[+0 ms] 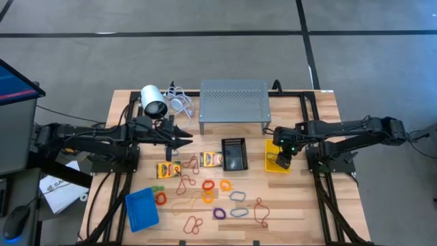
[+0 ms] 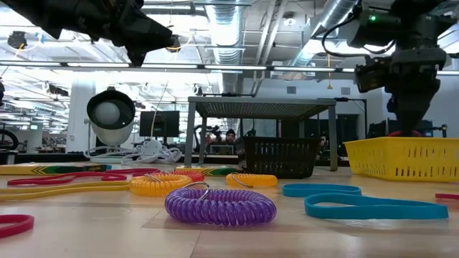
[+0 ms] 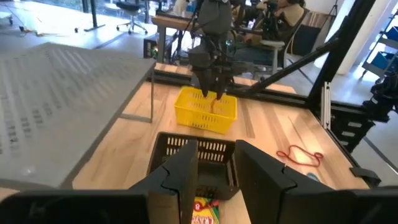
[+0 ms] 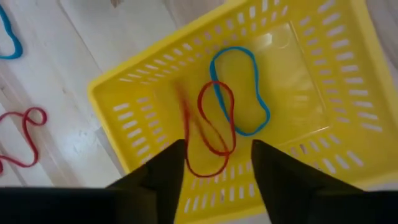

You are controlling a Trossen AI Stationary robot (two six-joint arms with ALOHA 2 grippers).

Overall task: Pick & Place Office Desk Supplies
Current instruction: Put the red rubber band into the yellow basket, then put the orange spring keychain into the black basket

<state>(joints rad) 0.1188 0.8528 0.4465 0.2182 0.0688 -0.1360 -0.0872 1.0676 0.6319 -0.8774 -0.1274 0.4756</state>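
Note:
My right gripper (image 4: 217, 168) hangs open, pointing down into the yellow bin (image 4: 106, 93) at the table's right (image 1: 273, 147). On the bin's floor lies a pale blue rubber band (image 4: 239, 93), and up at the fingertips is a red rubber band (image 4: 214, 124), whose near loop shows blurred between the fingers. I cannot tell whether a finger touches it. My left gripper (image 1: 186, 140) hovers level above the table's left half, pointing toward the black bin (image 3: 199, 155), its fingers (image 3: 186, 174) a narrow gap apart with nothing between them. Two yellow crayon boxes (image 1: 168, 169) (image 1: 212, 159) lie flat on the table.
A grey perforated stand (image 1: 234, 102) and a white cylinder (image 1: 153, 102) with its cable stand at the far side. A blue bin (image 1: 141, 208) sits near the front left. Several rubber bands and coil loops (image 1: 208, 195) are scattered over the table's near middle.

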